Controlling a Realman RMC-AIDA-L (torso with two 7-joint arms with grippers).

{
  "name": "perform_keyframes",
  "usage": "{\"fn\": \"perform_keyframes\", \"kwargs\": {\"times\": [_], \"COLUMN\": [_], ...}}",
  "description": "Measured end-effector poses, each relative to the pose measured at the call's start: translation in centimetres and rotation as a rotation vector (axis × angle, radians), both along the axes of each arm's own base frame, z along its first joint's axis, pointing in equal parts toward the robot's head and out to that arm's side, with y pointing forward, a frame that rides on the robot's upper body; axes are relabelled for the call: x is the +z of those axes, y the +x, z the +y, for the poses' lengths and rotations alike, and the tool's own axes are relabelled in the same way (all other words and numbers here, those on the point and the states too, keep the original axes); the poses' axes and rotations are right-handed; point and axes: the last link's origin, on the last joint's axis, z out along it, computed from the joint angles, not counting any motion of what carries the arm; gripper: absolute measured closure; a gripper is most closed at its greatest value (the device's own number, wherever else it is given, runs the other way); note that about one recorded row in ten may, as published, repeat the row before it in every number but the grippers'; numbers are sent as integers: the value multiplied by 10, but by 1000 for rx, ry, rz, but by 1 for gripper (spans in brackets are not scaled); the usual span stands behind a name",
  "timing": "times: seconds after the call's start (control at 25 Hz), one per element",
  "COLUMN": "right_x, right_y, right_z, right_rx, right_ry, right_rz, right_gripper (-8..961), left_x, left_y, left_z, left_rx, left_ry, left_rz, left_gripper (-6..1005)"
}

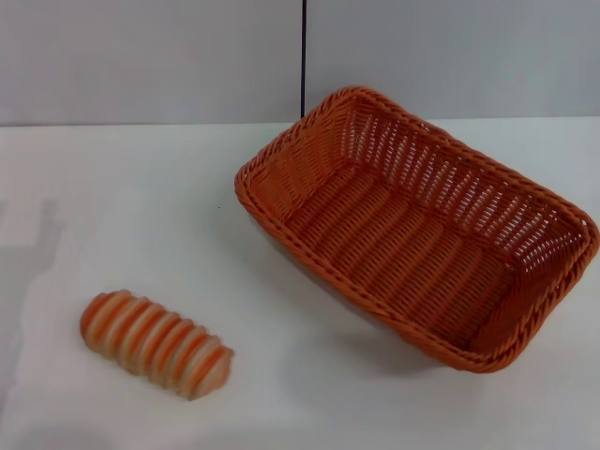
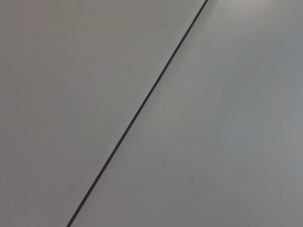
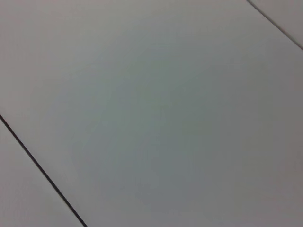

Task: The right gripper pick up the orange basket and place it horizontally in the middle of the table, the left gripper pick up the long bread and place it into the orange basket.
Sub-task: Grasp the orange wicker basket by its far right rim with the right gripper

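On the white tabletop (image 1: 141,206), the orange basket (image 1: 422,230) sits skewed at far right, empty; the long bread (image 1: 156,343) lies near left, well apart. Neither hand shows, so their state cannot be told.

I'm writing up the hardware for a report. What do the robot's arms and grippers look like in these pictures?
Neither arm nor gripper shows in any view. The head view holds only the orange basket, the long bread and the white table; both wrist views show plain grey panels crossed by a thin dark seam.
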Motion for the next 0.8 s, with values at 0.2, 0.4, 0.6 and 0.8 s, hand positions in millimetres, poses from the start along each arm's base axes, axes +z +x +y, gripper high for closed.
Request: {"fn": "perform_keyframes", "kwargs": {"times": [0.2,0.4,0.6,0.8], "right_x": [-1,-2,-3,18], "right_y": [0,-4,-8,-27], "right_z": [0,6,5,5], "right_rx": [0,19,47,208], "right_ry": [2,-4,-6,-77], "right_rz": [5,4,4,-142], "right_gripper": [293,300,303,302], "left_x": [0,-1,-1,0], "left_y": [0,0,0,0], "left_z": [-2,-2,-2,-2], "left_rx": [-2,-2,-2,-2], "left_ry": [-1,-3,-3,-3], "left_rz": [0,0,-1,-2], "left_gripper": [217,296,372,449]}}
